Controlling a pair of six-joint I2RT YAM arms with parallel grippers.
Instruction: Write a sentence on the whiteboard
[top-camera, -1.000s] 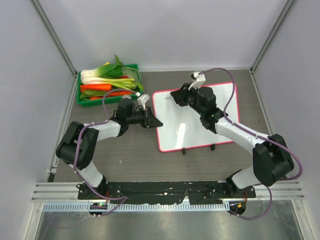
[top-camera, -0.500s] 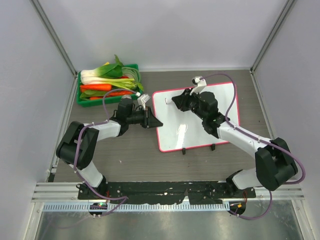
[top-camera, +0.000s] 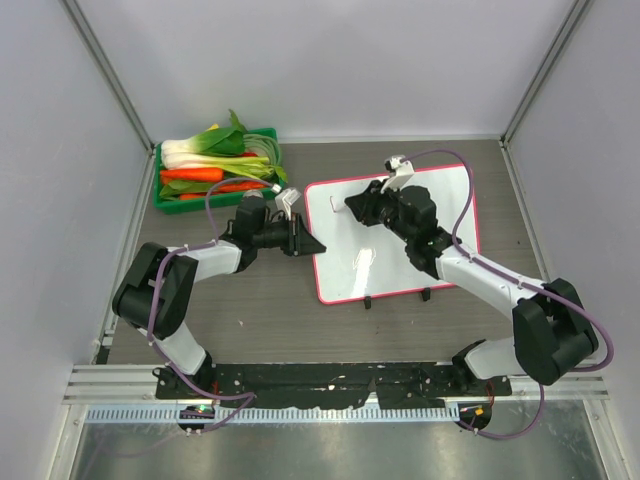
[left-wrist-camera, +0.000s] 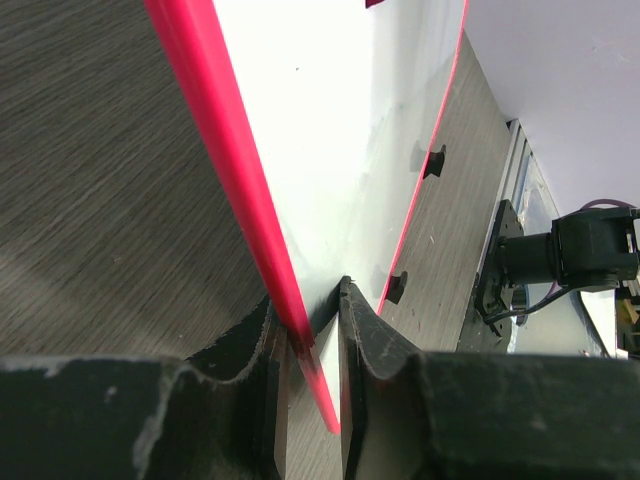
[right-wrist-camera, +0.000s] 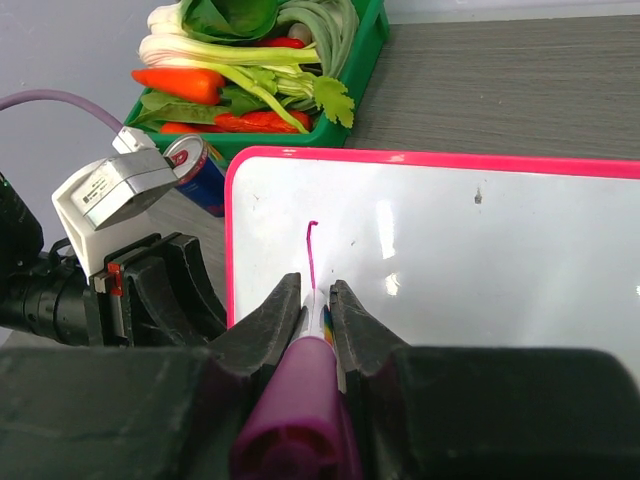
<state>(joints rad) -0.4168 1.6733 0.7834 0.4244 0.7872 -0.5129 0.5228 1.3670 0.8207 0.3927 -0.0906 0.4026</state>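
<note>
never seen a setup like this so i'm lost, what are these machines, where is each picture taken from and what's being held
These are two robot arms bolted at the near edge of a dark wood-grain table. The wide picture looks down from above and behind them. The other two come from small cameras on each wrist, showing its own fingers. On the table are a glossy white whiteboard with a pink-red frame, a green plastic crate of vegetables, and a red-and-blue drink can. The left gripper pinches the board's frame, likely to steady it. The right gripper holds a purple marker, tip down at the board, where one thin pink stroke shows.
</note>
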